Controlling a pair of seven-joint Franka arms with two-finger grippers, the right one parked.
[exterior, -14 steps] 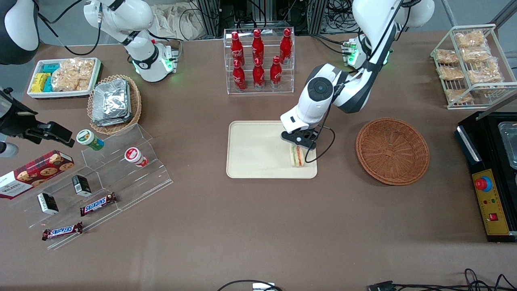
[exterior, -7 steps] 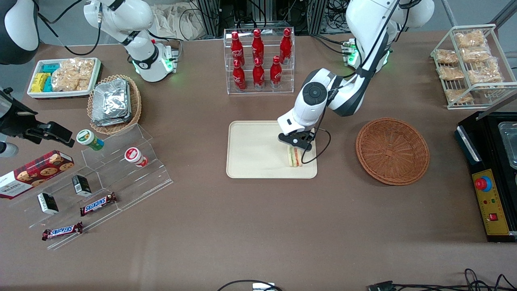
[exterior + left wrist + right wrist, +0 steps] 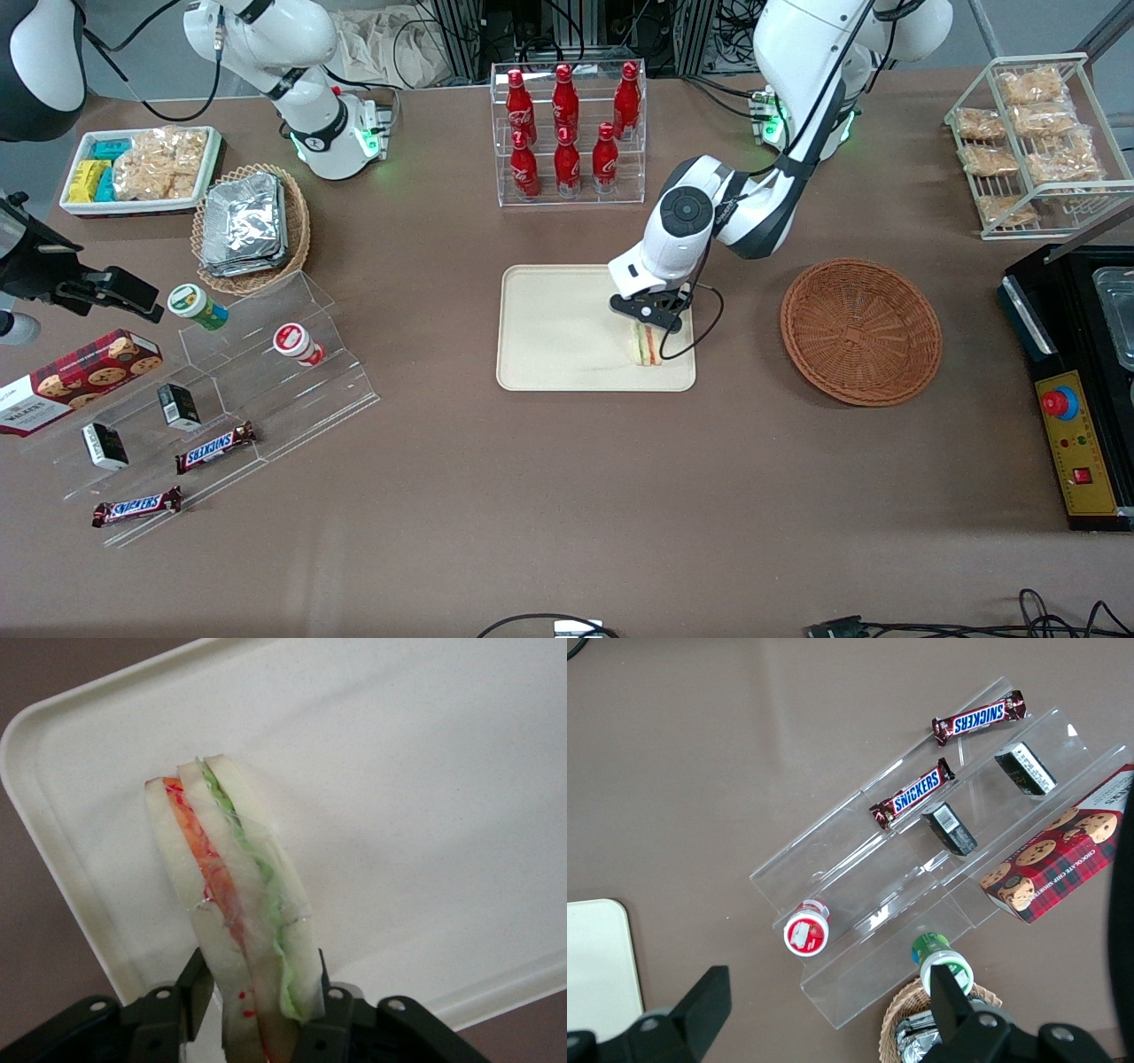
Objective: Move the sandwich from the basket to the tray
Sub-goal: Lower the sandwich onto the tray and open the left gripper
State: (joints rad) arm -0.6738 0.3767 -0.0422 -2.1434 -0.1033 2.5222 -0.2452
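Observation:
The sandwich (image 3: 645,346) (image 3: 232,904), a pale wedge with green and orange-red layers in clear wrap, stands on edge at the corner of the cream tray (image 3: 549,328) (image 3: 399,771) nearest the basket and the front camera. My left gripper (image 3: 645,319) (image 3: 261,985) is just above it, shut on the sandwich, with one black finger against each bread face. The tray's rounded corner and brown table show past the sandwich in the left wrist view. The round brown wicker basket (image 3: 861,330) lies empty beside the tray, toward the working arm's end of the table.
A clear rack of red bottles (image 3: 567,133) stands farther from the front camera than the tray. A tan basket of foil packets (image 3: 251,226) and an acrylic snack stand (image 3: 221,399) lie toward the parked arm's end. A black control box (image 3: 1074,390) sits at the working arm's end.
My gripper has carried the sandwich a little farther over the tray, away from the basket, and slightly lower; most of that shift came before half a second ago.

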